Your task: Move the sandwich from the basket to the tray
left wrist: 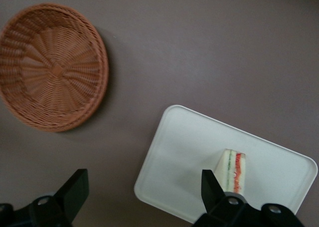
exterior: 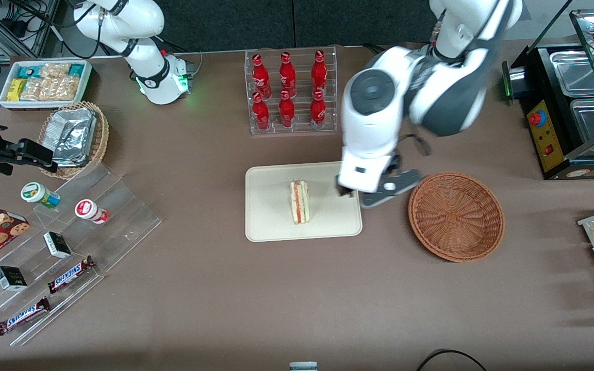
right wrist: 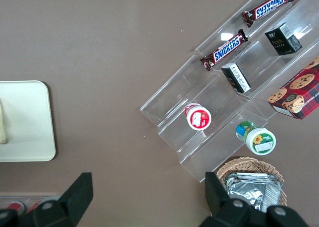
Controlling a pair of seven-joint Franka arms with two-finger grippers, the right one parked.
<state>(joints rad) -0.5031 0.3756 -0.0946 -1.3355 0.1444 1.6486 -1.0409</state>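
The sandwich (exterior: 299,201) (left wrist: 232,170), a white wedge with red and green layers on its cut edge, stands on the cream tray (exterior: 271,221) (left wrist: 189,152). The reddish-brown wicker basket (exterior: 456,216) (left wrist: 52,67) sits empty beside the tray, toward the working arm's end of the table. My left gripper (exterior: 351,193) (left wrist: 144,187) hangs open above the tray's edge nearest the basket, with nothing between its fingers (left wrist: 75,189). One fingertip shows close to the sandwich in the left wrist view, without touching it.
A clear rack of red bottles (exterior: 289,90) stands farther from the front camera than the tray. A tan basket of foil packets (exterior: 72,136), a white snack bin (exterior: 44,82) and an acrylic stand with candy bars (exterior: 70,247) lie toward the parked arm's end. A black appliance (exterior: 565,103) is at the working arm's end.
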